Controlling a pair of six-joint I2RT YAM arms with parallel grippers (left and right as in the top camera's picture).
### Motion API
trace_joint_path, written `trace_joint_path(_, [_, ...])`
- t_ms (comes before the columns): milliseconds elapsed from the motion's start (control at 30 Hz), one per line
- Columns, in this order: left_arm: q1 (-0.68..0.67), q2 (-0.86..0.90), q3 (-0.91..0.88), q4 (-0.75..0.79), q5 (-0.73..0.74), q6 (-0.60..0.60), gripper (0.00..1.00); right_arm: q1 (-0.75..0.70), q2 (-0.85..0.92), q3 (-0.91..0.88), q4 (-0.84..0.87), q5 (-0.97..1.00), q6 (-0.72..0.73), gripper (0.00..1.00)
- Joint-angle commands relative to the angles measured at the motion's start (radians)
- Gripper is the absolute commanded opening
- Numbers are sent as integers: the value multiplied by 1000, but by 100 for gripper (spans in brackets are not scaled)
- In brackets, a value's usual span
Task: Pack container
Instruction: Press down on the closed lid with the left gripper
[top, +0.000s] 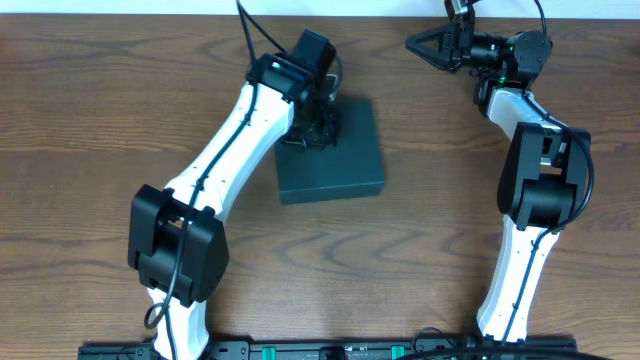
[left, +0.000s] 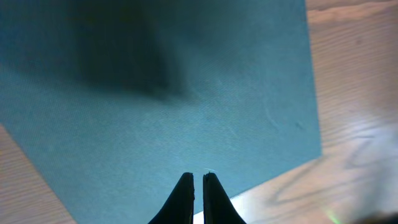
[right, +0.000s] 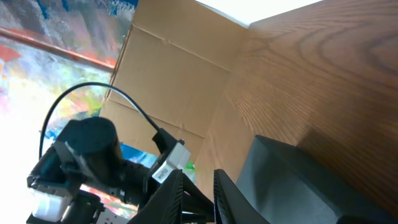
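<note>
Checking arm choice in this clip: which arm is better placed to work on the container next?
Left. The left hand is shut directly over the container. The right hand is off near the far edge of the table, apart from the container, so it would likely need a longer reach.

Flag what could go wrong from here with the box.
1. The left gripper is shut, with its tips at the box top near an edge. Whether they touch is unclear. A push may slide the box across the table rather than work the flap.
2. The right gripper sits by the table's far edge, apart from the box, so nothing braces it if it shifts.
</note>
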Motion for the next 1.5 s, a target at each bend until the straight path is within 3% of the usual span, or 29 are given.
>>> trace_joint_path(0, [-2,0,18,-2,-97,20,6,-5,-35,1,4,-11,-22,18])
trace_joint_path(1467, [-5,174,-12,23,-87,32,6,-5,-35,1,11,-11,-23,17])
